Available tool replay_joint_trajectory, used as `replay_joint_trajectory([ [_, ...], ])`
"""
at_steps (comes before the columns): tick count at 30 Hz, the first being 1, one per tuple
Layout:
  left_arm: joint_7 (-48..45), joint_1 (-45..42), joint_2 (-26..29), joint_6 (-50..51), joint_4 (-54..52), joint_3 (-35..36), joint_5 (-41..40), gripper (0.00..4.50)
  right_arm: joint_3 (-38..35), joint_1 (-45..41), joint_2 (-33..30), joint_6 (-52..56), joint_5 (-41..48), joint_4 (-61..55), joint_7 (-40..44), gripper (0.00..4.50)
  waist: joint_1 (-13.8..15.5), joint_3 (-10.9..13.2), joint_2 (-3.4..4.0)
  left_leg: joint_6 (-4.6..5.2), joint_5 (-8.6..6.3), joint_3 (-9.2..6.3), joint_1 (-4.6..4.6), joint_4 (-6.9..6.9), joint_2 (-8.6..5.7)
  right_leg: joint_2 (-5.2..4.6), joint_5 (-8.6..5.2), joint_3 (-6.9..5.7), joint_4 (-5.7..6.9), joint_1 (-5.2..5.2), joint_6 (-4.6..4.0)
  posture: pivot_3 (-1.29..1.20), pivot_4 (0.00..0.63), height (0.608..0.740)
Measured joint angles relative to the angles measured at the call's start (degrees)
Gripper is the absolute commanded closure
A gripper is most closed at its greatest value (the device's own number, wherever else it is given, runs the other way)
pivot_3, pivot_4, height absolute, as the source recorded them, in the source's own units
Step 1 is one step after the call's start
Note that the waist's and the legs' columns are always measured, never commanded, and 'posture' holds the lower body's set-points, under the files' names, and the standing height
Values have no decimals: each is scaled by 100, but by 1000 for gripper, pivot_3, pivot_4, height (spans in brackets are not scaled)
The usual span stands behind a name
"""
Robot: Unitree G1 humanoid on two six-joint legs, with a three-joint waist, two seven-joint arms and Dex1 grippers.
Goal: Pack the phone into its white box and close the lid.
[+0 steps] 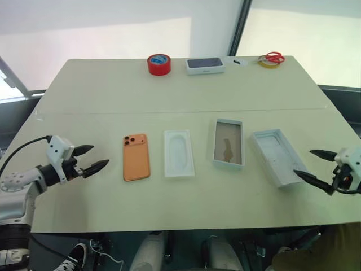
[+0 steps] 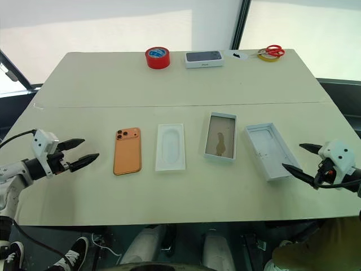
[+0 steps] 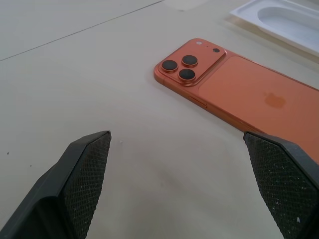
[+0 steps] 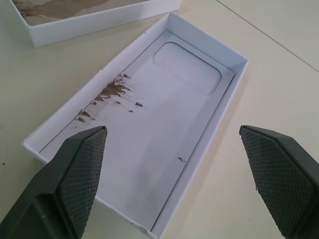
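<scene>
On the tabletop (image 1: 84, 84), phone (image 1: 136, 157) lying face down near the left claw (image 1: 90, 159), white box (image 1: 228, 143) further right, lid (image 1: 277, 156) by the right claw (image 1: 318, 167); both spread wide, empty. Best pinched across the long edges, lifted level.

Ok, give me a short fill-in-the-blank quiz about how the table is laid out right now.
1. The phone lies with its camera lenses facing ____.
2. The white box has a ____ inner floor.
3. The lid rests with its plain inside facing ____.
4. The tape roll at the far edge is ____.

Missing: up; tan-brown; up; red
</scene>
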Motion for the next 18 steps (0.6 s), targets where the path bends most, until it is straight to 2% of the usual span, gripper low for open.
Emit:
replay_joint_trajectory([
  [18,-8,-128,-21,-78,-30,-4,0,26,2,-42,-15,-70,-9,104,-52,51,5,0,1,0,0,0,0,0,0,-1,0,0,-1,0,0,0,150,738],
])
